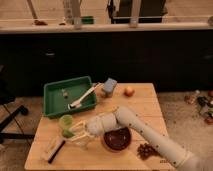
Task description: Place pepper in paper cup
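Observation:
My gripper [75, 135] is low over the front left of the wooden table [145, 107], reaching left from the arm [125, 120]. It sits right over the white paper cup [83, 141], which stands just in front of and to the right of the light-green cup [66, 121]. A small bright-green patch at the gripper's tip looks like the pepper [68, 133], but it blends with the green cup behind it. I cannot tell whether it is held or lies beside the cup.
A dark-red bowl [118, 139] stands right of the paper cup, under the arm. A green tray [56, 92] with a white utensil is at the back left. A blue object [110, 86] and an orange fruit [129, 91] are at the back. A brush [54, 149] lies front left, and dark bits [146, 150] front right.

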You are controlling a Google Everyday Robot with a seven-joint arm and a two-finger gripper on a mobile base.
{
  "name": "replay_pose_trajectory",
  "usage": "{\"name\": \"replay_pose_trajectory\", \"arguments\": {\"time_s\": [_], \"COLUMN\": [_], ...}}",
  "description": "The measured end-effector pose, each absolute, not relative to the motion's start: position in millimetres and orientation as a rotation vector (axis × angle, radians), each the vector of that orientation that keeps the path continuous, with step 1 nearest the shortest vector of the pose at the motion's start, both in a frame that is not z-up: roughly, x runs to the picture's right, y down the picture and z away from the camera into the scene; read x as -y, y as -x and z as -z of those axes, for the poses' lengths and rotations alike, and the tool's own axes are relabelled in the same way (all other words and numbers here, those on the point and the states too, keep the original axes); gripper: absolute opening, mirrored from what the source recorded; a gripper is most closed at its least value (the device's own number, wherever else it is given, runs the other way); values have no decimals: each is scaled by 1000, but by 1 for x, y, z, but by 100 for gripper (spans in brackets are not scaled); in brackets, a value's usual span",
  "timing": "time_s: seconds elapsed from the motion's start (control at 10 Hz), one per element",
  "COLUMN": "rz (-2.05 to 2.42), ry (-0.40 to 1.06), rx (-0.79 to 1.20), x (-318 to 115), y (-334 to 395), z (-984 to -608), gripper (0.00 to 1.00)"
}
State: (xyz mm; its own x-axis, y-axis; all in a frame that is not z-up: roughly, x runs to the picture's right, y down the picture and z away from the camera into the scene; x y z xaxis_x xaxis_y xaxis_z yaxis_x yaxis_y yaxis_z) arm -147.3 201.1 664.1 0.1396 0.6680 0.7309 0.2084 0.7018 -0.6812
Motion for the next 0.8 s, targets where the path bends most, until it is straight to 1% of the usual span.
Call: {"name": "replay_pose_trajectory", "arguments": {"time_s": [0.2,0.5,0.6,0.7,0.8], "rz": [-422,-436,-435,-435,-434], "ry": [777,775,775,774,776], "rx": [1415,1409,1405,1401,1400], "x": [-205,-206,-205,-204,-203], "y": [138,135,134,133,133], "z": [-677,-684,-686,-689,-691], "gripper": [0,0,3,11,23]}}
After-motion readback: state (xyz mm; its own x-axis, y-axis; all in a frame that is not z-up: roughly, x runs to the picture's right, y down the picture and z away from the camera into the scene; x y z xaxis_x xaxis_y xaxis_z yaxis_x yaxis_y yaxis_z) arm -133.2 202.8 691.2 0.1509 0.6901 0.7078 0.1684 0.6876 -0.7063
